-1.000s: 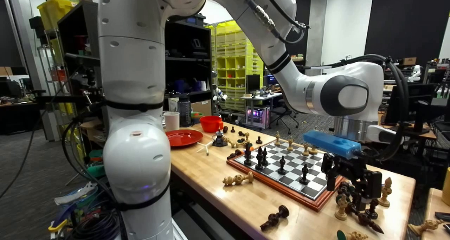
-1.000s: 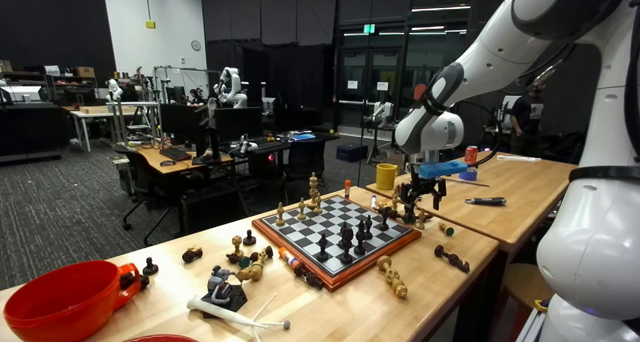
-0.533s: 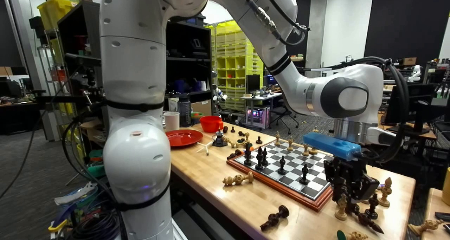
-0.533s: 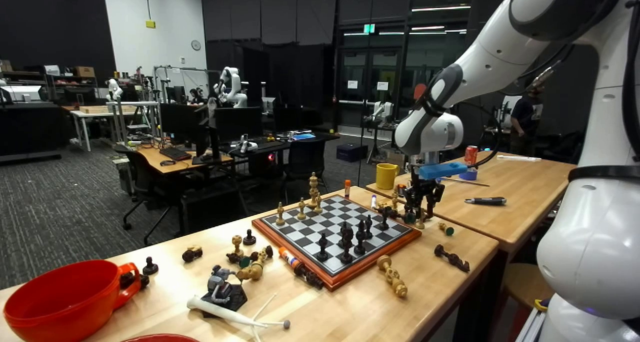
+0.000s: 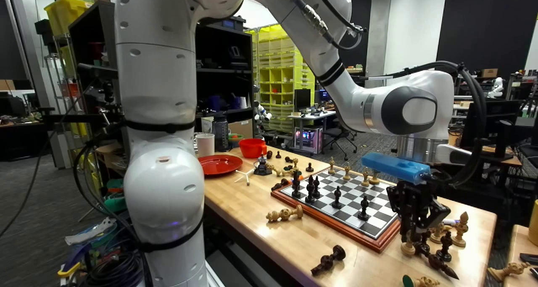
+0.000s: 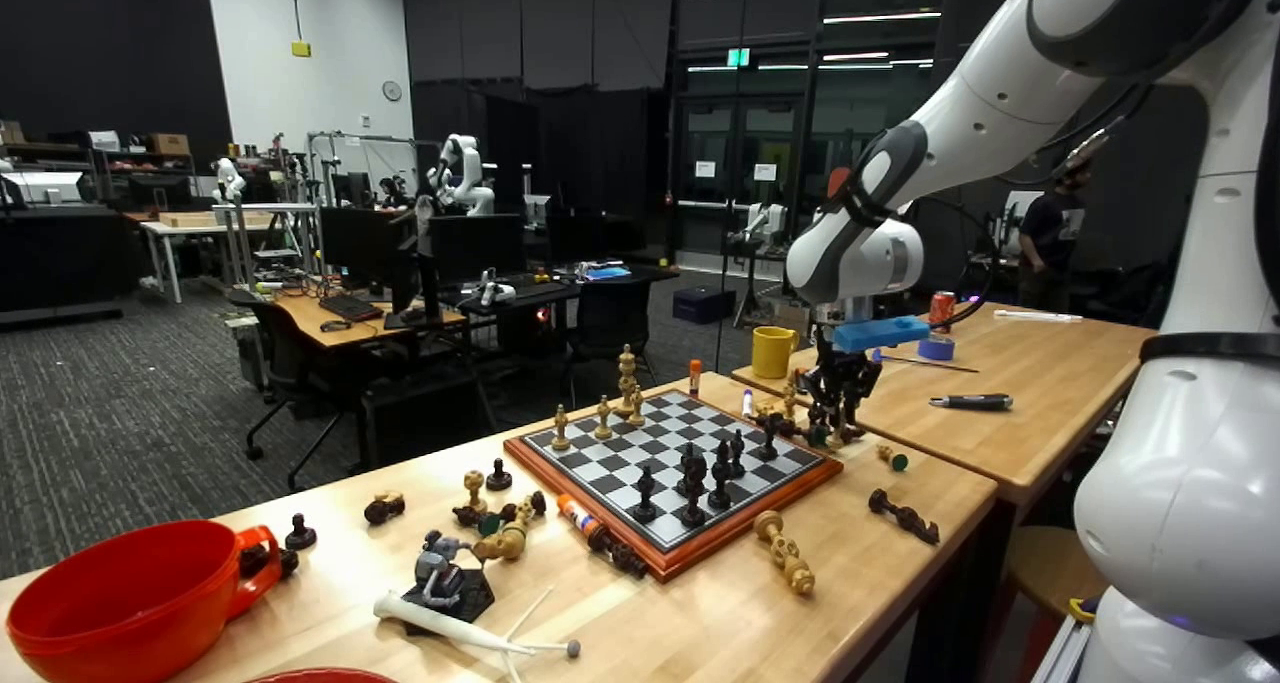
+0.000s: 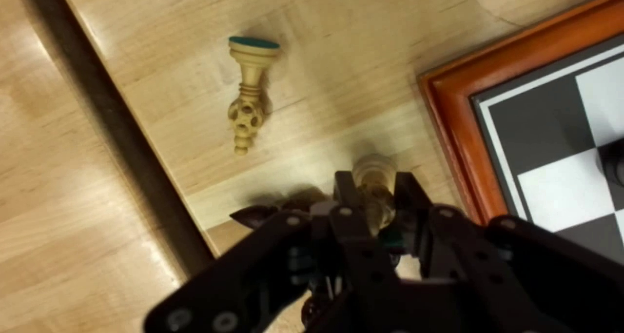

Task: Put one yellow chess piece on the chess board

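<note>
The chess board (image 5: pixel 332 222) lies on the table, its reddish-brown frame (image 7: pixel 466 138) just right of my gripper in the wrist view. My gripper (image 7: pixel 374 179) is shut on an upright yellow chess piece (image 7: pixel 374 165), one finger on each side of its body. Only the base of that piece (image 5: pixel 407 248) shows below the fingers in an exterior view; whether it touches the table I cannot tell. Several more yellow pieces (image 6: pixel 603 418) stand along the board's far side. Another yellow piece (image 7: pixel 248 96) lies on its side near the table edge.
Dark pieces crowd round the gripper, one upright (image 5: pixel 444 247) and one lying (image 5: pixel 441 265). Several dark pieces (image 6: pixel 720 478) stand on the near half of the board. A lying yellow piece (image 6: pixel 785 553) is in front of the frame. A yellow mug (image 6: pixel 772 351) stands behind the gripper.
The fingers came together from wide apart and took hold of the yellow piece. The arm then rose a little, but whether the piece has left the table I cannot tell.
</note>
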